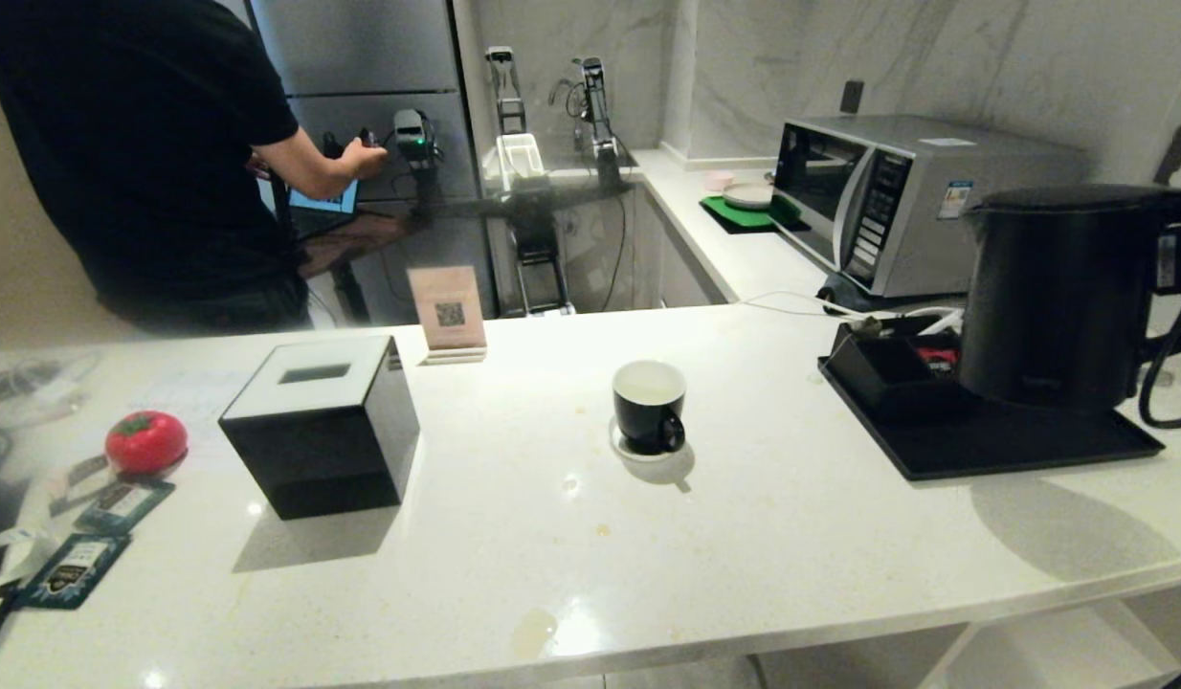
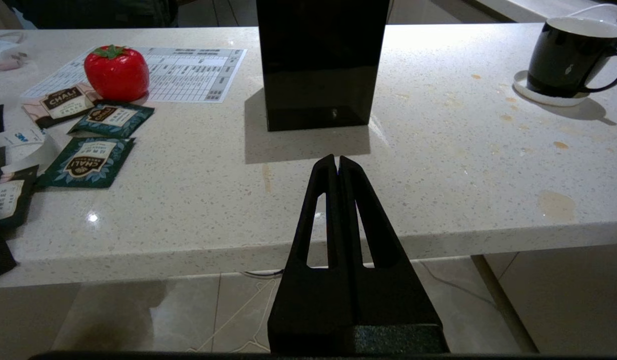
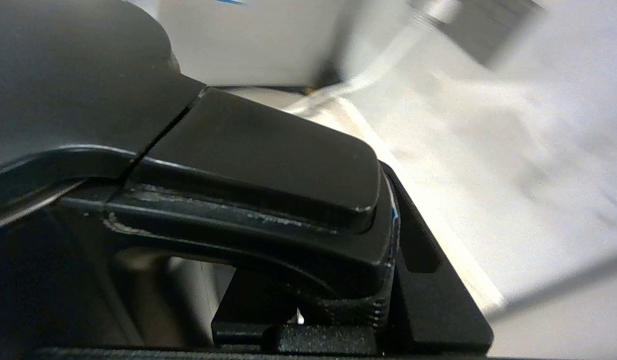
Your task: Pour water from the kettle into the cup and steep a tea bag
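While your right gripper (image 3: pixel 338 260) is clamped on the kettle (image 1: pixel 1055 297) handle, jaws pinching it, the kettle sits at the far right over the black tray (image 1: pixel 992 445), upright, spout toward the cup (image 1: pixel 649 407). Whether its base is off the tray: can't tell. Cup stands on a white coaster (image 1: pixel 638 450) mid-bench, well apart from kettle; inside looks pale, water level unclear. Judged: grasp done; carry, pour, steep all left. No loose tea bag visible, only teal packets (image 2: pixel 88 161) at bench (image 1: pixel 744 536) left w/ a red tomato-shaped object (image 2: pixel 116 72). Left gripper (image 2: pixel 337 160) parked off the bench edge, jaws pressed together, empty.
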Controlling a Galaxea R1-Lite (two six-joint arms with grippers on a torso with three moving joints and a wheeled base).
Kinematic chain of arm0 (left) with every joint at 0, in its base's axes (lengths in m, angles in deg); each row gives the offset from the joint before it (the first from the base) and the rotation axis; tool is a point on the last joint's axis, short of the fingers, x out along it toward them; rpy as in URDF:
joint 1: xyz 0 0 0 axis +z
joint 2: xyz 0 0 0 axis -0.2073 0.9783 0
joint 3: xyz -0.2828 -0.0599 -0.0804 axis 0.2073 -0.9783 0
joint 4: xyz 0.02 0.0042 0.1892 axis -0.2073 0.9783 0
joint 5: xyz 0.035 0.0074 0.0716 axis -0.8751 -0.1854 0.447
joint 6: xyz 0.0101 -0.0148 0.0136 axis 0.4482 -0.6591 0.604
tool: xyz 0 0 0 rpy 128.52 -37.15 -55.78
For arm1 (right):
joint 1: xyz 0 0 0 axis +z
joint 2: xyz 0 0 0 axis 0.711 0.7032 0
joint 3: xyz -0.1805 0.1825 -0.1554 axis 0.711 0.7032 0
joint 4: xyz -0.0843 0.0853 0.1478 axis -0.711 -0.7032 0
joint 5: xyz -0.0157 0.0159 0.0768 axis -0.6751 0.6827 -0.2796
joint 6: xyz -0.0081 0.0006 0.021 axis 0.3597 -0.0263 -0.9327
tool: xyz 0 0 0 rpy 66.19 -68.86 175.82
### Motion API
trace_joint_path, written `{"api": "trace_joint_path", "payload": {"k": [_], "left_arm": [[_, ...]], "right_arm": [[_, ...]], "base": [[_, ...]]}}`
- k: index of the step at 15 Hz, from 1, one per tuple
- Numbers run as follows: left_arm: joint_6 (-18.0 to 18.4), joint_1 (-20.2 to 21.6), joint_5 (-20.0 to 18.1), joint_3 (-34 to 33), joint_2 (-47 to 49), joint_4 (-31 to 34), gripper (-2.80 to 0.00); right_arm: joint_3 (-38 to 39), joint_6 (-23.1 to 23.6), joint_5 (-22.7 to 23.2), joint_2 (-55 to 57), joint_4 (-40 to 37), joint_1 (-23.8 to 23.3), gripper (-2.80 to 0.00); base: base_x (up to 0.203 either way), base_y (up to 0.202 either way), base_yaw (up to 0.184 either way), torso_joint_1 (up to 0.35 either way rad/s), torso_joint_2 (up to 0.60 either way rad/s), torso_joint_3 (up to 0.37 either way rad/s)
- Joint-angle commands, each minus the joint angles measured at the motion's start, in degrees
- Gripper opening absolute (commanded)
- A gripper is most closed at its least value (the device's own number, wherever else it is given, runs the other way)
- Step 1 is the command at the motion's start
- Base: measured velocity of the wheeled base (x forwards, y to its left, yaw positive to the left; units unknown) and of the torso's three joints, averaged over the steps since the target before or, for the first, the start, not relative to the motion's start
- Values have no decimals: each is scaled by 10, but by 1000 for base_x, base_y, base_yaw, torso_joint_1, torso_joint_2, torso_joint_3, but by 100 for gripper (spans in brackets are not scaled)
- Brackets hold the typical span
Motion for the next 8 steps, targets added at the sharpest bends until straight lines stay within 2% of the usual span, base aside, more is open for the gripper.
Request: {"api": "trace_joint_path", "payload": {"k": [1, 5, 8], "left_arm": [[0, 0, 0, 0, 1, 0, -280], [0, 0, 0, 0, 1, 0, -280], [0, 0, 0, 0, 0, 0, -280]], "right_arm": [[18, -13, -1, -12, 6, -43, -280], [47, -48, -1, -15, 48, -91, -280], [63, -54, -1, -7, 81, -132, -280]], "base": [[0, 0, 0, 0, 0, 0], [0, 0, 0, 0, 0, 0], [0, 0, 0, 0, 0, 0]]}}
